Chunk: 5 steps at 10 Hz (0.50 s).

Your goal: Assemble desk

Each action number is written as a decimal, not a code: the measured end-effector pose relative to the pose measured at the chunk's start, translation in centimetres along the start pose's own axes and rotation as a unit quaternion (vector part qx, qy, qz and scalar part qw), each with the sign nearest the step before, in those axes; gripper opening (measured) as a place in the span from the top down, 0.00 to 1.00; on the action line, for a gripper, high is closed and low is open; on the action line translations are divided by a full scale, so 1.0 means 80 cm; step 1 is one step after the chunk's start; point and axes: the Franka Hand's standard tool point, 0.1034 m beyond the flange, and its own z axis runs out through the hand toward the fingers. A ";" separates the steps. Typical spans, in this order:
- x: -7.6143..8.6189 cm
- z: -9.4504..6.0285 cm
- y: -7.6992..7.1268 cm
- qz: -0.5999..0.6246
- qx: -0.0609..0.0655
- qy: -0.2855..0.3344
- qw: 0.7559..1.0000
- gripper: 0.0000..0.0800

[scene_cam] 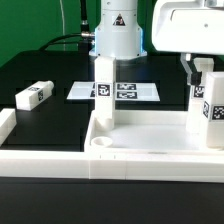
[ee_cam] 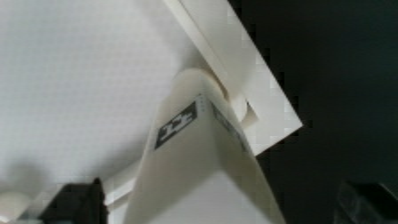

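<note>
While the top (scene_cam: 150,160) lies on the worktop (scene_cam: 60,70) with a leg (scene_cam: 209,108) upright at the exterior view's right, the fingers (scene_cam: 186,67) hang wide near its upper end; it looks like light, stiff plastic (likely slippery), best gripped across flat sides.

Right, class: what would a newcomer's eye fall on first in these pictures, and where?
Three short square white plastic legs stand upright on the large white tray-like desk top in front: the corner leg at the exterior view's left, the edge leg and another at its right. The white gripper hangs open at the edge leg's top. A loose leg lies on the black table, at that view's far left.
</note>
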 end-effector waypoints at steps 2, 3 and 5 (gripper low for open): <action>-0.001 0.002 0.001 -0.082 -0.003 0.002 0.997 0.19; -0.001 0.003 0.002 -0.123 -0.003 0.003 0.992 0.19; 0.001 0.002 0.003 -0.203 -0.009 0.006 0.979 0.19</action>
